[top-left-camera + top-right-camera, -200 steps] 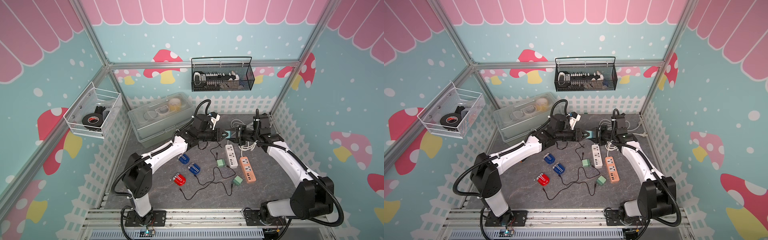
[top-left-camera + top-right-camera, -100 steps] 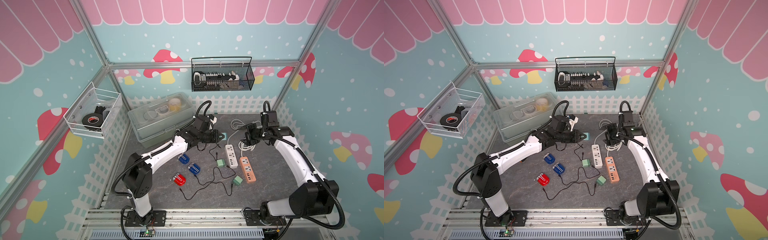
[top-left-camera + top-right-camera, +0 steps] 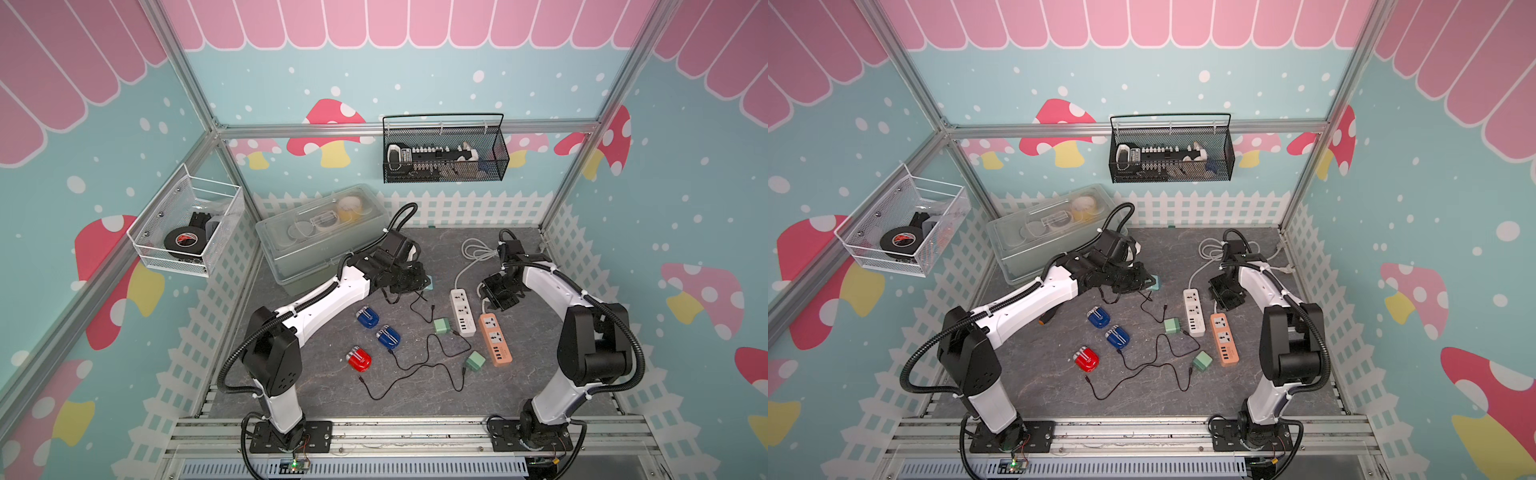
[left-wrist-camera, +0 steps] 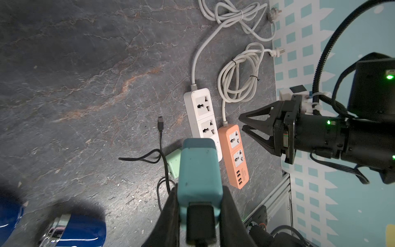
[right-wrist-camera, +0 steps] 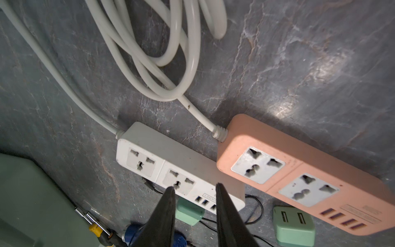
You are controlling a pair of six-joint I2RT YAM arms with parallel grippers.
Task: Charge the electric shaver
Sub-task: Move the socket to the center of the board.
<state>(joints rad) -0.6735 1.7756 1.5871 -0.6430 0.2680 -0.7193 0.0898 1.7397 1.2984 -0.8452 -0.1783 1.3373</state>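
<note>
My left gripper is shut on a teal charger block with a black cable plug in its near end, held well above the table. The same block shows in both top views. The cable's free end lies on the table. Two blue shavers and a red shaver lie under the left arm. My right gripper is open and empty, hovering over the cord end of the white power strip and orange power strip.
Two green adapters with black cables lie beside the strips. Coiled white cords sit at the back right. A clear lidded box stands at the back left. Wire baskets hang on the walls.
The grippers met at the teal block a second ago. The right gripper has let go, drawn back to the right and dropped over the strips. The left keeps the block and has lowered it.
</note>
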